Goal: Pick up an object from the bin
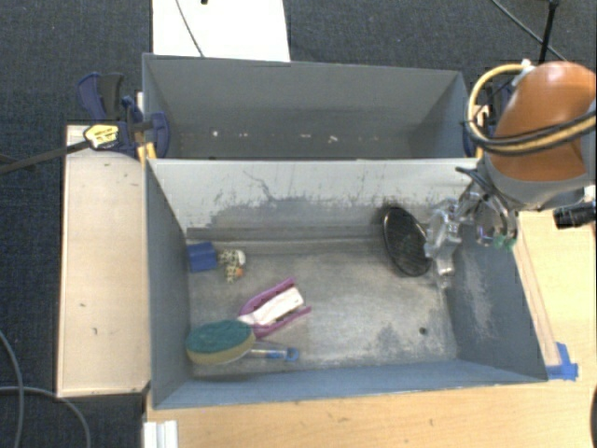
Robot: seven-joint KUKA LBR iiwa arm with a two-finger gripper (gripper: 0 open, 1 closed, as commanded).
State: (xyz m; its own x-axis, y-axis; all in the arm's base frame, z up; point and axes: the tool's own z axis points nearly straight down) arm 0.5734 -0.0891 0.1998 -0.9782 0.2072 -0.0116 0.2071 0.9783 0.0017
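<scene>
My gripper (442, 248) hangs low at the right end of the bin, close to the right wall. Just to its left a black oval object with a ribbed face (404, 240) leans against the back wall. The gripper is beside this object's right edge, and I see nothing held in it.
On the bin's left side lie a blue block (201, 257), a small metallic piece (233, 264), a pink and white packet (274, 305) and a teal round scrubber with a blue handle (222, 341). The arm's orange cover sits over the right rim.
</scene>
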